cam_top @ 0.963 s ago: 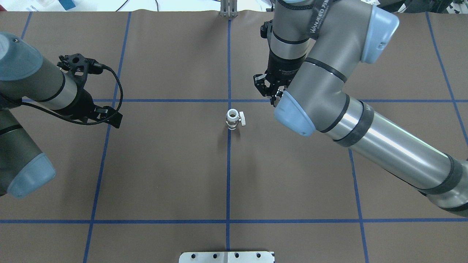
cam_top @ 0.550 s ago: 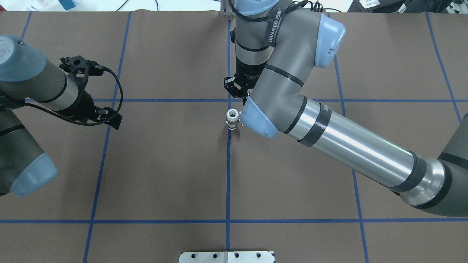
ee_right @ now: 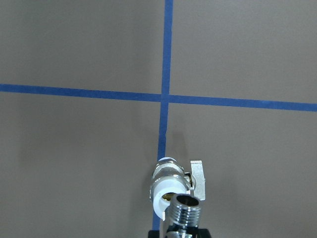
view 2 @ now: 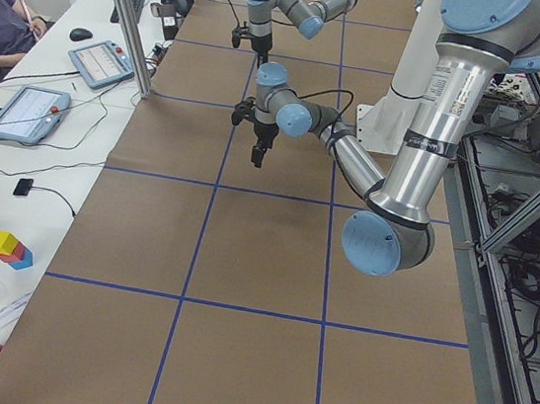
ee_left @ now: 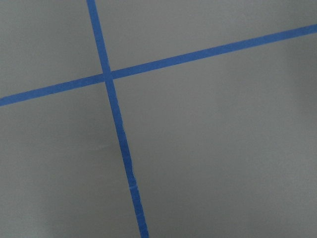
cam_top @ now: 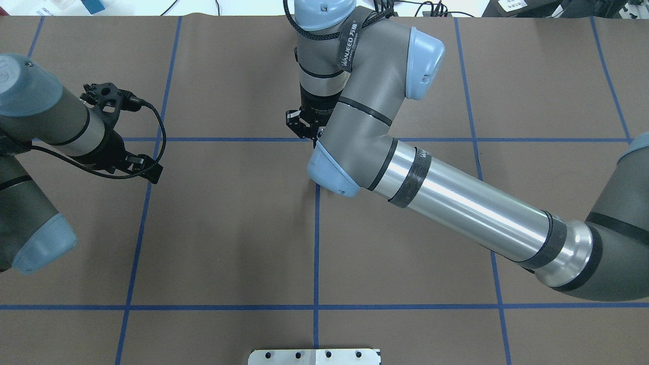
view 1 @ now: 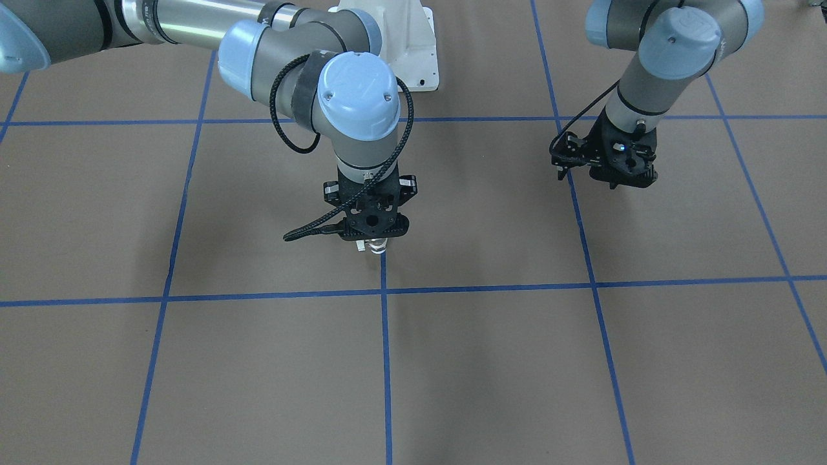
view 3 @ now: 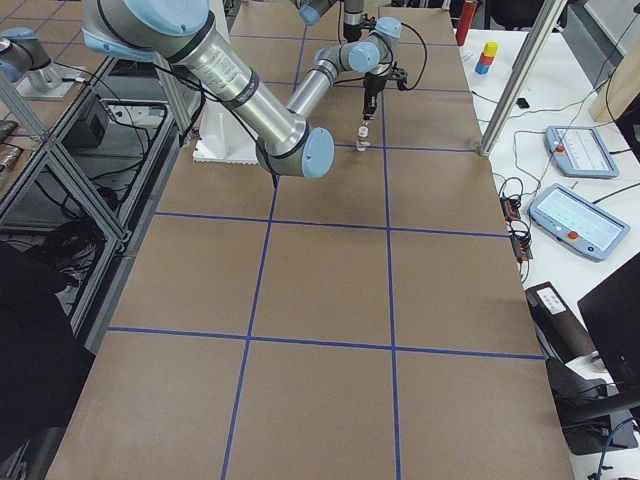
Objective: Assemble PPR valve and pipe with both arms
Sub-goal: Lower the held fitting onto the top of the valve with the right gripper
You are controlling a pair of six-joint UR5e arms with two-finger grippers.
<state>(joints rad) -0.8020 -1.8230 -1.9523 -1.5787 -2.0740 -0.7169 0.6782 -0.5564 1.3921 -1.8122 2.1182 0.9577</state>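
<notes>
The white PPR valve (ee_right: 168,191) stands upright on a blue tape line, with its silvery collar and flat side handle showing. It also shows in the exterior right view (view 3: 362,141). In the overhead view my right arm hides it. My right gripper (view 1: 369,241) (cam_top: 305,131) is shut on the chrome threaded pipe (ee_right: 182,212) and holds it just over the valve's open end. I cannot tell if they touch. My left gripper (cam_top: 150,171) (view 1: 610,181) hangs far off to the side over bare paper, is wide open and holds nothing.
Brown paper with a blue tape grid (cam_top: 317,243) covers the table. A white bolted pedestal (view 1: 413,45) stands at the robot's side. A metal bracket (cam_top: 314,356) sits at the far edge. Operators' tablets and cables (view 2: 55,94) lie beyond the far edge.
My right arm has swung leftward in the overhead view with the pipe, from beside the valve to over it, and now covers it. My left gripper has shifted only slightly.
</notes>
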